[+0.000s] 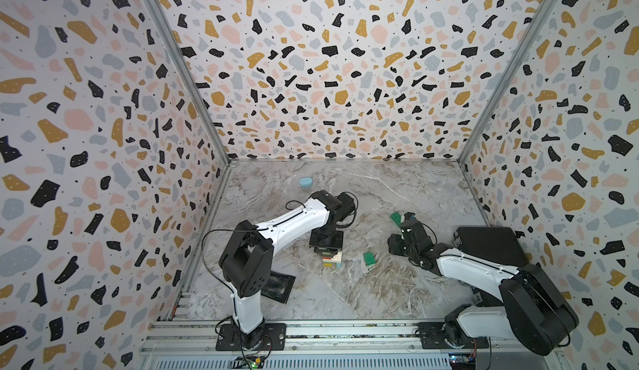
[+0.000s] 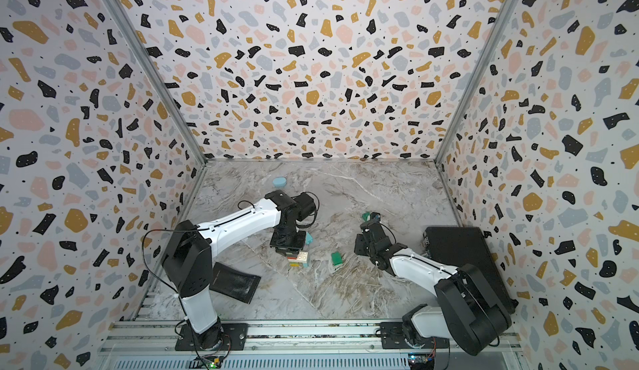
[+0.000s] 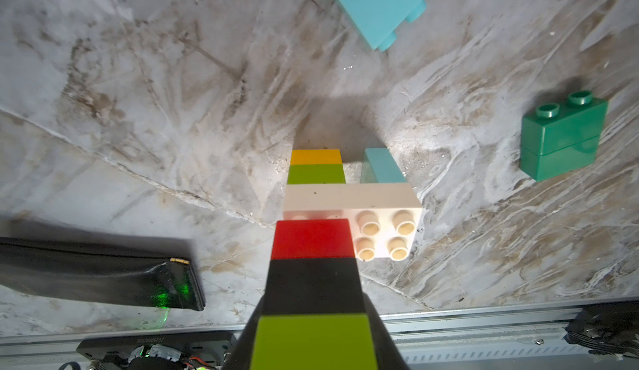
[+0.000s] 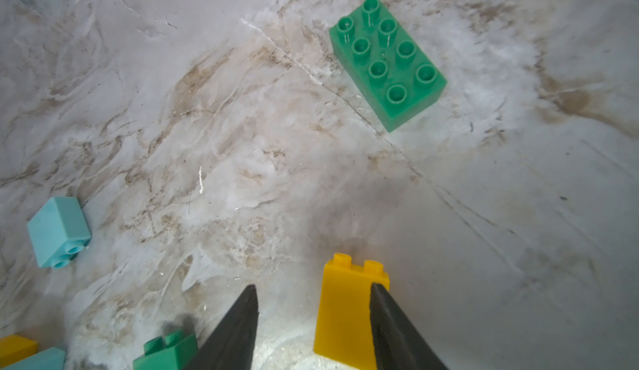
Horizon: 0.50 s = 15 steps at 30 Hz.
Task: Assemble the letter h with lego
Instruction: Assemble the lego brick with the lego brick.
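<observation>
Gripping the stack (image 3: 313, 238) by its top, the left gripper (image 3: 313, 316) steadies the half-built h. The right gripper (image 4: 314, 287), jaws wide, straddles a yellow brick (image 4: 345, 309) sitting off-centre between them; a lopsided squeeze could tip it.

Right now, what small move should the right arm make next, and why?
Probably close the right end effector on the yellow studded plastic brick: it sits between the open fingers, right beside one, with a gap to the other.

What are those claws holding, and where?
Left gripper clamps the brick stack by its lime end brick. Right gripper grips nothing: the yellow brick sits between its open jaws.
</observation>
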### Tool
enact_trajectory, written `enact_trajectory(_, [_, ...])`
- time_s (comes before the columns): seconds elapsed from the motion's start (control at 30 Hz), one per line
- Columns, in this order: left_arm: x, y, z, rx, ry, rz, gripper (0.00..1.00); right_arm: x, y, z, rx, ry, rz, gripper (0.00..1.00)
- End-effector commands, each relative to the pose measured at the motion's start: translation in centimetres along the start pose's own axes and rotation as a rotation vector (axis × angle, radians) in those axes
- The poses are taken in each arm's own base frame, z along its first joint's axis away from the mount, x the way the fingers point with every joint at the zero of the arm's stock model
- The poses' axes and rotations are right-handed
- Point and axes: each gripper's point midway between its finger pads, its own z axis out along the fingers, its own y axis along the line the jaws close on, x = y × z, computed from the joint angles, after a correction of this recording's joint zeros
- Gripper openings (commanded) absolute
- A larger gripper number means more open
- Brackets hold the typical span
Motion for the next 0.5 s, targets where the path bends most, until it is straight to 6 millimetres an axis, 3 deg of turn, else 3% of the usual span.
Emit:
enact_trajectory(0.0, [0.5, 0.6, 0.3, -0.027, 0.037, -0.013, 0.04, -1.2, 0.7, -0.4, -0.004, -0.024, -0.013, 0.54])
enact_trajectory(0.47, [0.5, 0.2, 2.7, 0.035, 0.134, -0.061, 0.04, -1.2, 0.8, -0.5, -0.007, -0.026, -0.015, 0.54])
